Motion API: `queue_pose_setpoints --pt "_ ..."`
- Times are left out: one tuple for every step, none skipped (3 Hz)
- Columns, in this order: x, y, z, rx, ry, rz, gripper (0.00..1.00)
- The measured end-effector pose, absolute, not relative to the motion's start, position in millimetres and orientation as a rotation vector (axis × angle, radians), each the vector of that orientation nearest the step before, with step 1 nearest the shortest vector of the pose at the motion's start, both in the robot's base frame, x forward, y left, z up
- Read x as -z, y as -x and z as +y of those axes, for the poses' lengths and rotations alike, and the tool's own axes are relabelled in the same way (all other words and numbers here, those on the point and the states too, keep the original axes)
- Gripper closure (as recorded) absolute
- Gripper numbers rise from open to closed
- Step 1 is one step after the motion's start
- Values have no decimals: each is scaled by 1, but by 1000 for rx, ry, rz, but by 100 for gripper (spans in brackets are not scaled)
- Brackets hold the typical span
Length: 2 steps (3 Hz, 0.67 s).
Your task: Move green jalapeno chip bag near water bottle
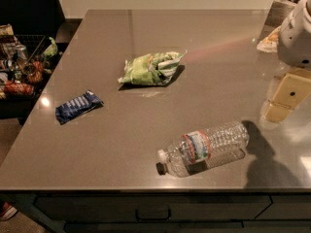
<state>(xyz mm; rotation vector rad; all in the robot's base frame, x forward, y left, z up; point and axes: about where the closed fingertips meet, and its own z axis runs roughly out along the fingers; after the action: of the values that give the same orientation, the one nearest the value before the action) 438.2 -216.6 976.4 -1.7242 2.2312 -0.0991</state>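
The green jalapeno chip bag (150,68) lies wrinkled on the grey table, a little past its middle. The water bottle (204,148) lies on its side near the table's front edge, with its white cap pointing left. My gripper (284,101) hangs over the table's right edge, with the white arm housing (296,33) above it. It is well to the right of the bag, up and to the right of the bottle, and holds nothing that I can see.
A dark blue flat snack packet (77,106) lies at the table's left side. A wire basket (22,64) with several snacks and cans stands off the table's left edge. Some items (269,40) sit at the far right edge behind the arm.
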Motion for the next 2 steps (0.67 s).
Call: queue_pose_setpoints --pt "-976 -438 -217 99 1724 2231 0" --pt "-977 -447 -210 93 1743 2201 0"
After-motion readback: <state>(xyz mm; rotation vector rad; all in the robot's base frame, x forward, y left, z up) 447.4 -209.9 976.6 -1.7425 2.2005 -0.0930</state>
